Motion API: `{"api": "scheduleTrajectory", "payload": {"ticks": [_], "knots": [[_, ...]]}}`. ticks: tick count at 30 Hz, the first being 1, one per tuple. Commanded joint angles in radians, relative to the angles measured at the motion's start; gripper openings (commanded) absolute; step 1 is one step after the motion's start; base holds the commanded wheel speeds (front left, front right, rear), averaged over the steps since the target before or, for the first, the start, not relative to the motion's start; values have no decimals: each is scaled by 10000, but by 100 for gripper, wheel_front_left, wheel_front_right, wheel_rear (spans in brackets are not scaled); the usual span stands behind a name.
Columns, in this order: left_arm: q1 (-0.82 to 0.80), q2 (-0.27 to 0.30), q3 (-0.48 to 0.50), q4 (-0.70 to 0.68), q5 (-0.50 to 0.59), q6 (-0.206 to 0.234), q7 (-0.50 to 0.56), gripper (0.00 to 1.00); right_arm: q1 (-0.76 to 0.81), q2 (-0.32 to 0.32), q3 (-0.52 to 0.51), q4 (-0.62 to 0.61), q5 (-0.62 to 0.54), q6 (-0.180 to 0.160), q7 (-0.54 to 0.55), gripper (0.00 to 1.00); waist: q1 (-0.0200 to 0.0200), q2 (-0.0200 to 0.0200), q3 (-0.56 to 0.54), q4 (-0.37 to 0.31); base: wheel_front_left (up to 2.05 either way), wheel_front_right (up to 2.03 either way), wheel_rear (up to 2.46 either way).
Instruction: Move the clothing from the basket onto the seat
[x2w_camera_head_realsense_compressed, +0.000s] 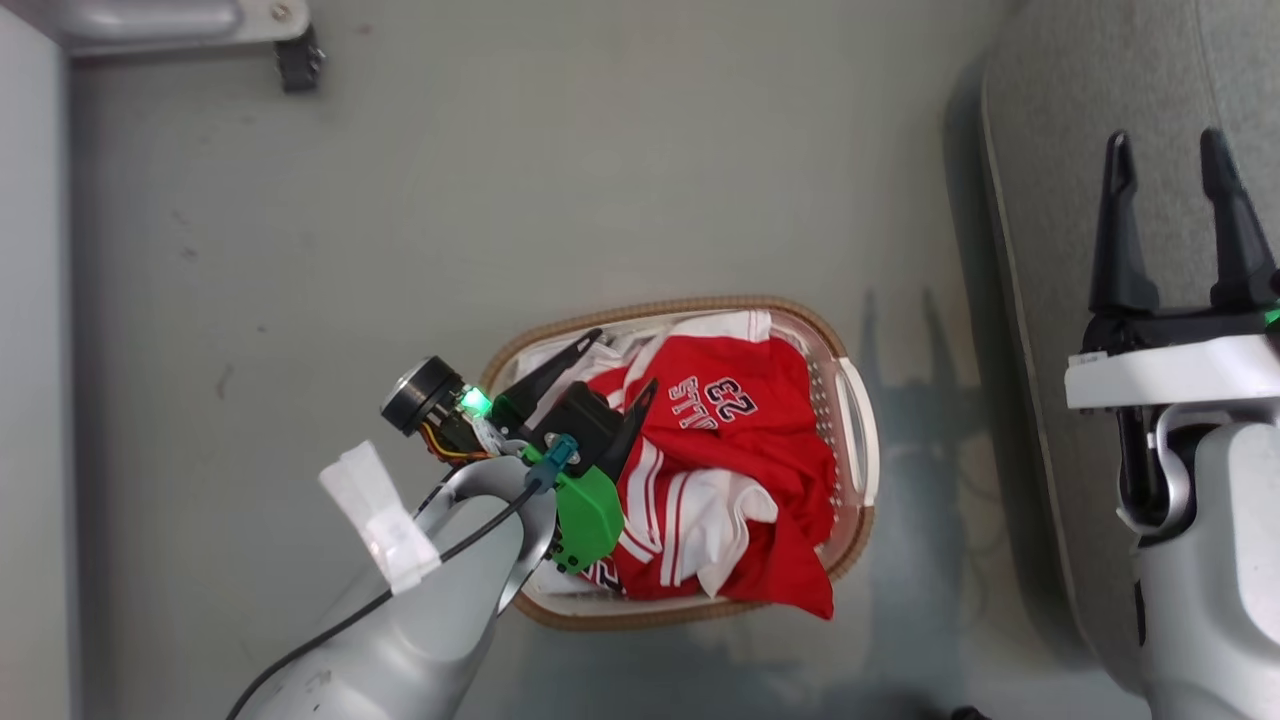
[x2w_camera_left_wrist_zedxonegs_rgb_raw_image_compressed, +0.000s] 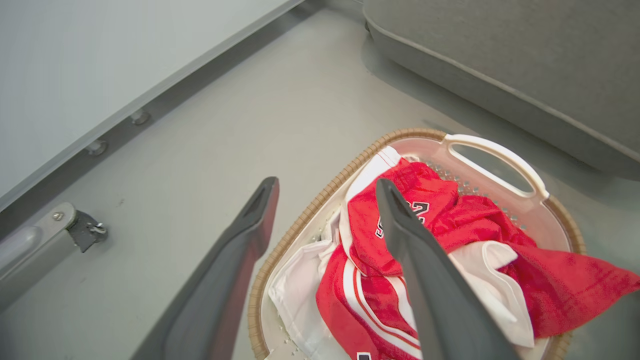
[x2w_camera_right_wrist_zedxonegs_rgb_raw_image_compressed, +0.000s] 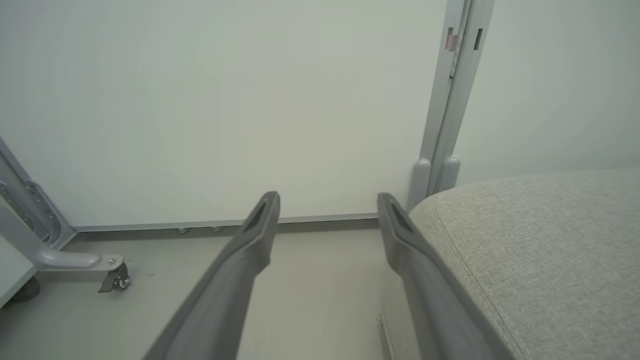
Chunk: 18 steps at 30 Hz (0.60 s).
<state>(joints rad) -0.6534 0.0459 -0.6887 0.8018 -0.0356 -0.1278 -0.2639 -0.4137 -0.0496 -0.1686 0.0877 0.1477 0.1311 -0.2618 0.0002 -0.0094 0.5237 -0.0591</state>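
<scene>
Now the left tool (x2w_camera_head_realsense_compressed: 625, 358) is wide open over the clothing (x2w_camera_head_realsense_compressed: 740, 450) in the basket (x2w_camera_head_realsense_compressed: 862, 420), the right tool (x2w_camera_head_realsense_compressed: 1165, 137) open by the seat.

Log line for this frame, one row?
left claw: open, above basket | right claw: open, by seat | clothing: in basket

The clothing (x2w_camera_head_realsense_compressed: 740, 440) lies in the basket (x2w_camera_head_realsense_compressed: 700, 303), on the floor (x2w_camera_head_realsense_compressed: 500, 180) left of the seat (x2w_camera_head_realsense_compressed: 1080, 80). The left tool (x2w_camera_head_realsense_compressed: 626, 358) hangs over the basket's left edge.

Lab-like test bay: bare grey floor (x2w_camera_head_realsense_compressed: 500, 200), white partition panels (x2w_camera_right_wrist_zedxonegs_rgb_raw_image_compressed: 225, 100), castered metal frame (x2w_camera_right_wrist_zedxonegs_rgb_raw_image_compressed: 75, 260), grey seat (x2w_camera_right_wrist_zedxonegs_rgb_raw_image_compressed: 540, 240).
</scene>
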Motion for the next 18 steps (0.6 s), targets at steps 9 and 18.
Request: {"api": "scheduleTrajectory", "payload": {"ticks": [9,18], "knots": [[-1525,88,-1901,2417,-820,-36,-10,100,-665,-14,78,-145,936,-6,-49,100,-2,94,2701,-1914,0,0,0],[-2515,103,-1423,4057,-1396,343,3,100,-723,-13,458,-171,1540,-6,-49,100,-2,94,3430,-2467,0,0,0]]}}
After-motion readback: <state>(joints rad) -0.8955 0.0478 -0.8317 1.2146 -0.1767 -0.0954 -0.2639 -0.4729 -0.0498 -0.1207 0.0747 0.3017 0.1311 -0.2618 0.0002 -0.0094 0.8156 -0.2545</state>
